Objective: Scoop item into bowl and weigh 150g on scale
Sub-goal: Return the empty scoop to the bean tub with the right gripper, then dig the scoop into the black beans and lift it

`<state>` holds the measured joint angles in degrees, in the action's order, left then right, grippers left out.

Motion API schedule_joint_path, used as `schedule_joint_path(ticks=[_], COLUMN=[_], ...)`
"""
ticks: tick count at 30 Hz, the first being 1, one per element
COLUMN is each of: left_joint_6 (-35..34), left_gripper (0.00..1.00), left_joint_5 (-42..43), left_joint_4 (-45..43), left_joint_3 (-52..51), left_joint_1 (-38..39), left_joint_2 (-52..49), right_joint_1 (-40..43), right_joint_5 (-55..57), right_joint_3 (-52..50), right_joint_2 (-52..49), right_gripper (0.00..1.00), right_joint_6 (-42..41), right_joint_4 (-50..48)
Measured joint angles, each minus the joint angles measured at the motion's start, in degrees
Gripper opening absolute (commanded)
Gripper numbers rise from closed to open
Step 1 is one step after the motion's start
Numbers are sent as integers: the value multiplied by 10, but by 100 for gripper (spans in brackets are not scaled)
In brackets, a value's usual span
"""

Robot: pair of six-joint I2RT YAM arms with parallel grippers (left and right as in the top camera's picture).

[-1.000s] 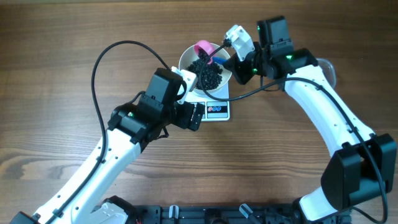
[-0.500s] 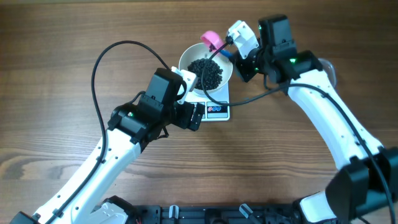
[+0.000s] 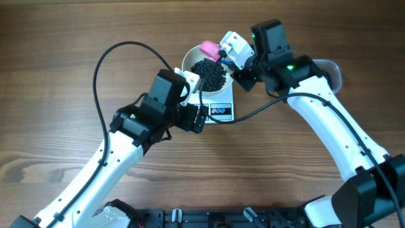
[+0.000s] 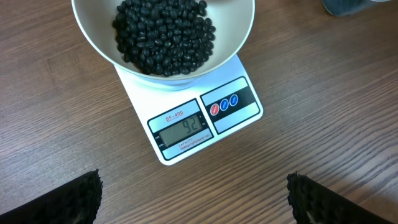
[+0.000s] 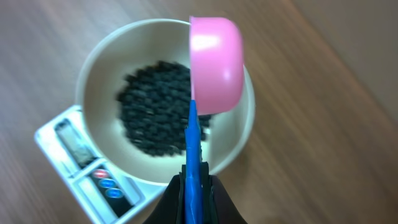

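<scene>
Tiny loose black beads [image 4: 165, 34], heaped in the round white bowl [image 4: 239, 28] on the white digital scale [image 4: 186, 127], likely roll and spill, so the right gripper [image 5: 194, 186] pinches the blue handle of the pink plastic scoop [image 5: 214, 65]; the left gripper [image 4: 196, 199] hangs spread wide.

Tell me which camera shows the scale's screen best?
The left wrist view: the scale's screen is sharp and reads 92. Overhead, it cannot be made out; the right wrist view shows it blurred.
</scene>
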<state>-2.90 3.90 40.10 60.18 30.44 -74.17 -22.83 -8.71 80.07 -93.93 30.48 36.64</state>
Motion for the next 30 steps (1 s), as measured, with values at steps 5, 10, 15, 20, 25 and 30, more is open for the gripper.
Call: schedule_joint_path(ticks=[5, 10, 15, 20, 25, 30], left_joint_6=[0, 0, 0, 0, 0, 0], left_gripper=[100, 100, 100, 100, 100, 100], left_joint_5=[0, 0, 0, -2, -2, -2], left_joint_4=[0, 0, 0, 0, 1, 1], left_joint_3=[0, 0, 0, 0, 0, 0], left_joint_1=[0, 0, 0, 0, 0, 0], left_joint_2=[0, 0, 0, 0, 0, 0], right_joint_1=[0, 7, 157, 316, 342, 342], right_joint_5=[-7, -68, -73, 17, 88, 112], right_joint_3=[0, 0, 0, 1, 1, 1], right_joint_2=[0, 3, 103, 147, 85, 5], right_gripper=[4, 4, 4, 4, 4, 4], right_joint_6=[9, -78, -141, -111, -91, -89], right_joint_4=[-14, -68, -11, 175, 241, 229])
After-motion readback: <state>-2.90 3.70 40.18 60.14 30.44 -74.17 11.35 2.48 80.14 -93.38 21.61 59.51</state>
